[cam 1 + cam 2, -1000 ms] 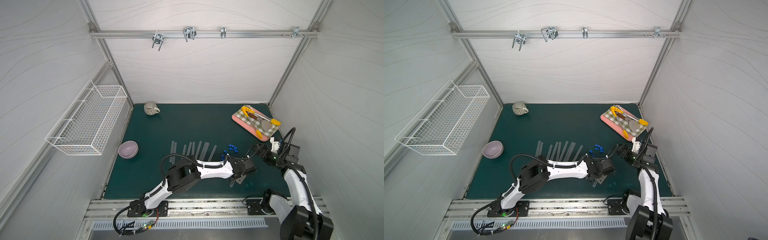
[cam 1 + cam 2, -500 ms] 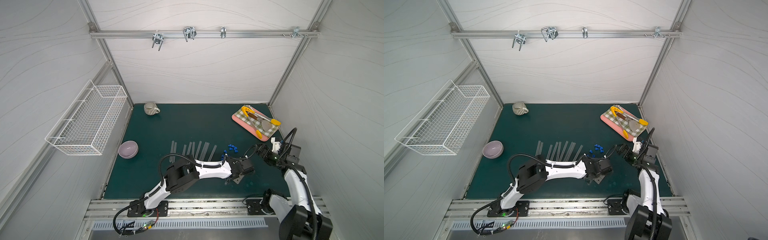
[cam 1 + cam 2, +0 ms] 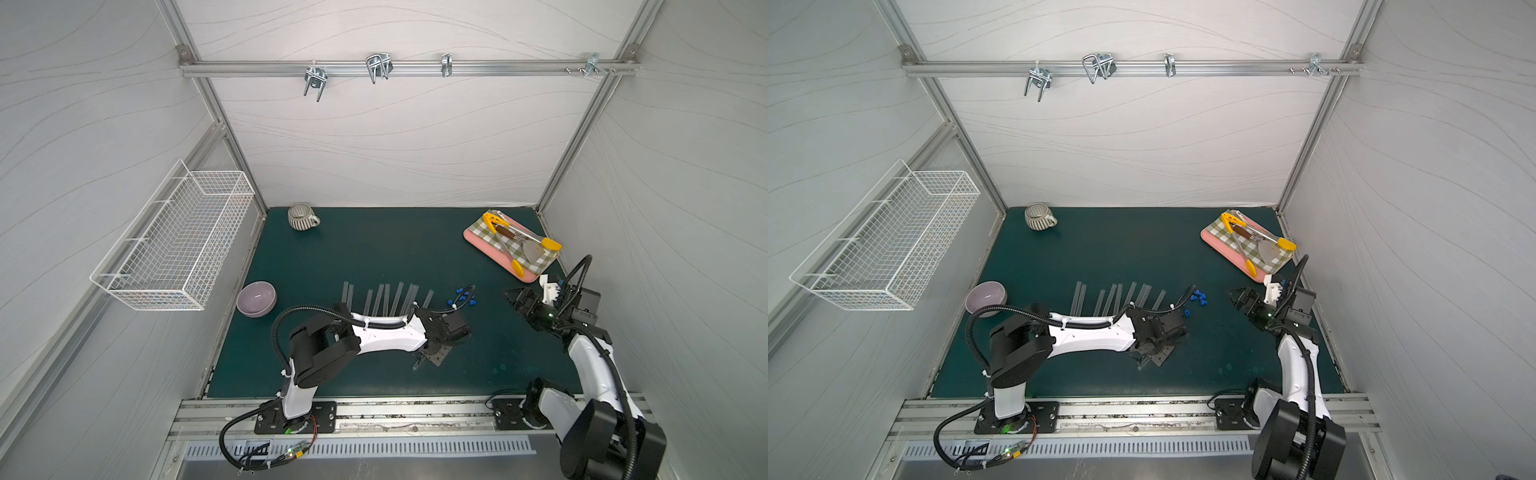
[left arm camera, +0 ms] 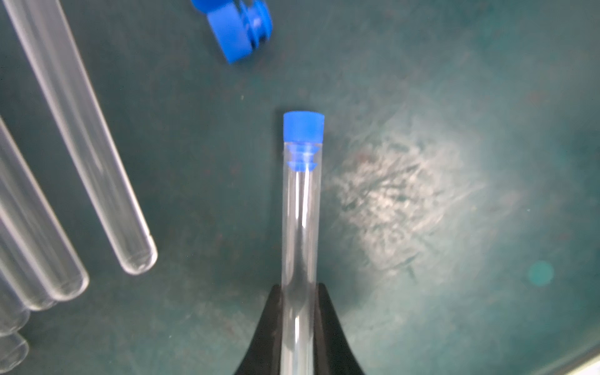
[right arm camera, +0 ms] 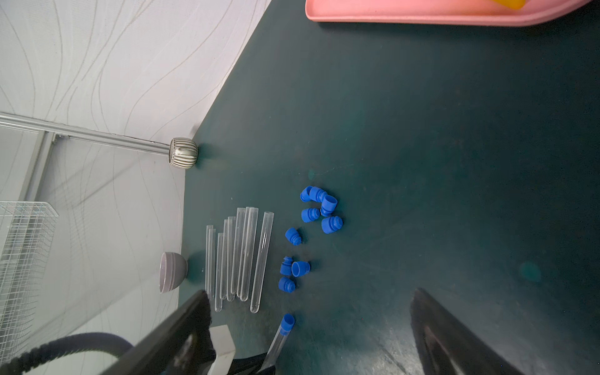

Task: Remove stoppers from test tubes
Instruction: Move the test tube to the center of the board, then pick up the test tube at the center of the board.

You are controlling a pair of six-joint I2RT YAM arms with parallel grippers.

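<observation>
Clamps one tube (image 4: pixel 300 227) between the left fingers (image 4: pixel 326 328): black tips pressed to either side of the clear wall, well down from the mouth. Shows a blue stopper (image 4: pixel 303 126) seated in that mouth, cap outside, ribbed plug visible through the wall. Places the tube just past the rounded ends of the tube row (image 5: pixel 240 253), with its stoppered end near the rounded end of the row's outermost member. Cannot tell whether the tube rests on the desk (image 3: pixel 395 249) or hangs just above it.

Spreads the right fingers (image 5: pixel 454 341) wide, with nothing between them. Sets them well apart from the row, on the far side of the loose stoppers (image 5: pixel 331 224).

Row: uncapped, clear, lying side by side and nearly parallel on the desk, mouths at the end away from the clamped tube. Partly hidden under the left arm (image 3: pixel 386 336) in both top views.

Just beside the row, on its flank toward the right fingers: the loose stoppers, scattered on the desk, several touching, most lying on their sides.

Well beyond the row's mouth end: mug (image 3: pixel 301 216). Well off the row's opposite flank: bowl (image 3: pixel 256 298). Past the loose stoppers, far from the row: pink tray (image 5: pixel 422 13).
</observation>
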